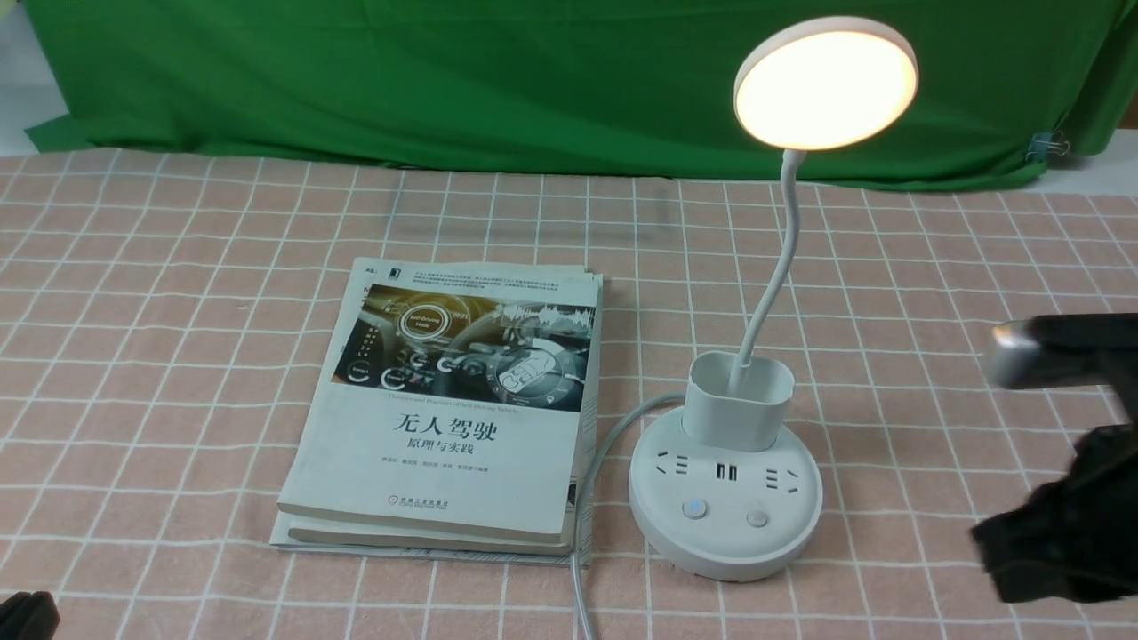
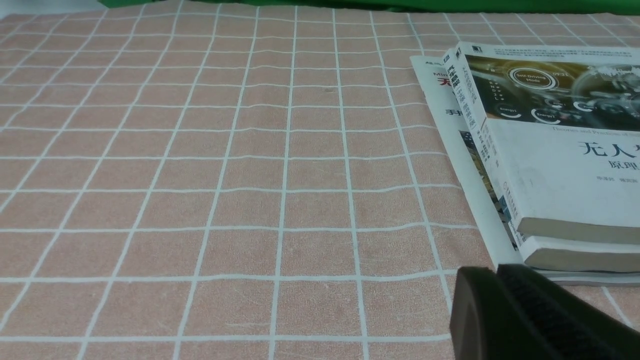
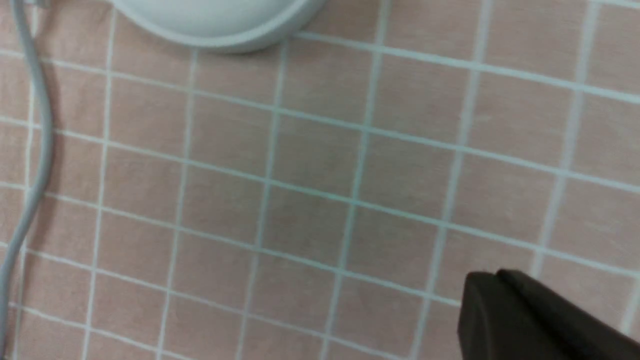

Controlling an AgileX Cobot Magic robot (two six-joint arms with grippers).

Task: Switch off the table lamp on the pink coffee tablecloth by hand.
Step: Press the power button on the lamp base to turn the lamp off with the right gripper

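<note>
**A:** Closest to the lens is the right gripper (image 1: 1049, 533), a blurred black mass at the right edge, over the pink coffee tablecloth (image 1: 178, 356). Can you read its fingers?

**B:** Yes. The front view smears it, but the right wrist view shows 2 dark fingers (image 3: 525, 320) in a corner. The fingers are nearly pressed together. It grips nothing that I can see.

**A:** And the table lamp (image 1: 738, 404)?

**B:** It stands on the cloth right of centre, just beside a stack of books (image 1: 453, 400). Its disc head (image 1: 825, 83) glows, so the lamp is on. From the right gripper, the round base (image 1: 725, 542) lies toward the robot's left and a little farther forward, near but apart. The right wrist view catches only the base's rim (image 3: 215, 25) and the cord (image 3: 35, 150).

**A:** And the left gripper (image 1: 27, 615)?

**B:** It is a black sliver in the near left corner, well apart from the lamp, with the books between. Its wrist view shows 2 fingers pressed together, so it is shut.

**A:** So the right arm is nearer.

**B:** Clearly. The left button (image 1: 694, 508) and the right button (image 1: 757, 517) sit side by side near the base's front edge, facing up. I judge the move needs travel leftward, then a press from above. I cannot tell which of the 2 switches the light.
</note>
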